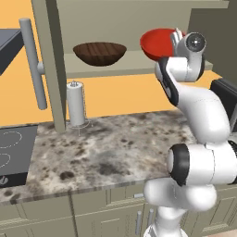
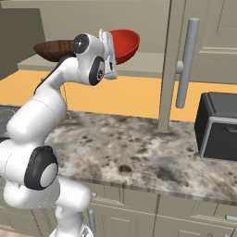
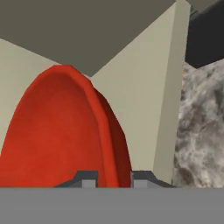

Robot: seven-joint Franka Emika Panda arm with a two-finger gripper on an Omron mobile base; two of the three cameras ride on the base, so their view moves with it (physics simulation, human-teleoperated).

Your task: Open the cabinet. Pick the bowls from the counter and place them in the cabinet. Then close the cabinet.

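The cabinet [image 1: 139, 18] stands open, its doors swung wide. The dark brown bowl [image 1: 99, 53] sits on the cabinet's inner shelf [image 1: 134, 60], toward its left side. The red bowl [image 1: 157, 44] is held at the cabinet's front opening, right of the brown one, tilted; the arm's wrist hides part of its rim. The gripper [image 3: 113, 180] has its fingers closed narrowly on the red bowl's rim (one tip inside the wall, one outside). Whether the red bowl touches the shelf cannot be made out. Below the cabinet lies the counter [image 1: 120, 148], with a paper towel holder [image 1: 76, 104] under the cabinet's left door.
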